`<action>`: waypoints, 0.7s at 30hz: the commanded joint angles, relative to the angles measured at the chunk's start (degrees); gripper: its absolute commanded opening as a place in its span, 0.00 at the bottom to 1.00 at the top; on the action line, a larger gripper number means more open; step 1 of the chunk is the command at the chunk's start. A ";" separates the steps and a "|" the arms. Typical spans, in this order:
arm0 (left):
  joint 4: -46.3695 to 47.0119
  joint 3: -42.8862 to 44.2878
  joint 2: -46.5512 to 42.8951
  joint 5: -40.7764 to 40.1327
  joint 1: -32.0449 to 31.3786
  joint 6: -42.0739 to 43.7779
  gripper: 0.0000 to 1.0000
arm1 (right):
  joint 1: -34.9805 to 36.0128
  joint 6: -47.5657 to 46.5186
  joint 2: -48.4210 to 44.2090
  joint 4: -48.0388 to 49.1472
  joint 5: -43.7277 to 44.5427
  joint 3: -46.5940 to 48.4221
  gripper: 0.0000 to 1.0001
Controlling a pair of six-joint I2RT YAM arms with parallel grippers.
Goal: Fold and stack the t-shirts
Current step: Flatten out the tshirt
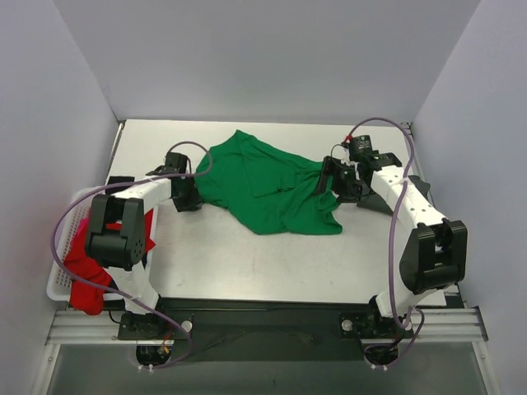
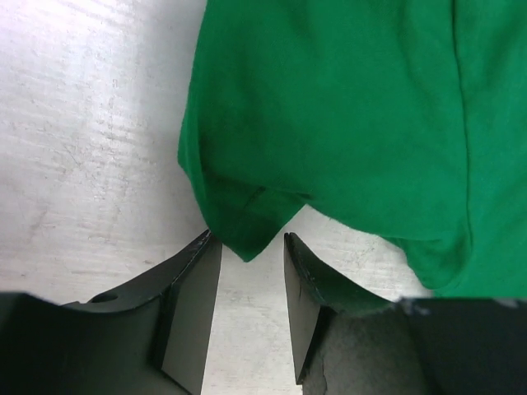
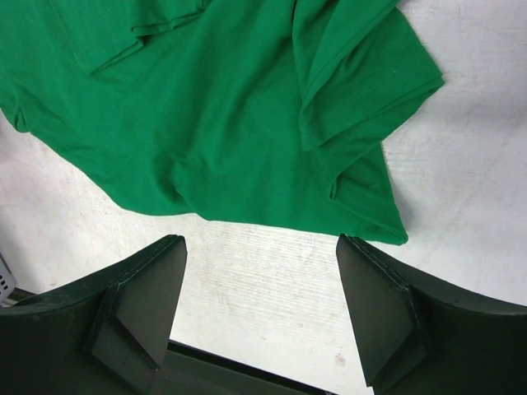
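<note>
A green t-shirt (image 1: 268,185) lies rumpled and spread on the white table (image 1: 247,263). My left gripper (image 1: 186,195) is low at its left edge, open, with a corner of the green t-shirt (image 2: 247,239) just at the mouth of the jaws (image 2: 251,247). My right gripper (image 1: 333,183) is open and empty at the shirt's right side; its wrist view shows the green t-shirt (image 3: 222,123) ahead of the spread fingers (image 3: 259,247), with bare table between them. Red t-shirts (image 1: 86,267) lie in a white basket at the left.
The white basket (image 1: 59,280) sits at the table's left edge beside the left arm. Grey walls close in the back and both sides. A black strip runs along the near edge by the arm bases.
</note>
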 commanded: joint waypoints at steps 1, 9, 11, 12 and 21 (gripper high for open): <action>2.76 1.36 1.92 -1.15 0.36 -0.93 0.47 | 0.62 -0.31 -2.82 -0.83 -0.72 -1.47 0.75; 2.06 0.83 1.66 -1.42 0.36 -1.28 0.00 | 2.20 -1.63 -2.39 -1.62 -0.11 -7.09 0.75; 1.44 0.92 0.35 -1.33 0.45 -0.93 0.00 | 2.11 -1.36 -2.65 -1.71 1.72 -9.10 0.75; 1.01 0.92 -1.66 -1.33 0.53 -0.76 0.00 | 2.11 -1.19 -2.65 -1.88 2.61 -9.64 0.75; -1.45 -0.22 -15.03 1.29 2.12 -2.69 0.00 | 1.15 -1.62 -0.11 -1.97 10.52 -12.81 0.76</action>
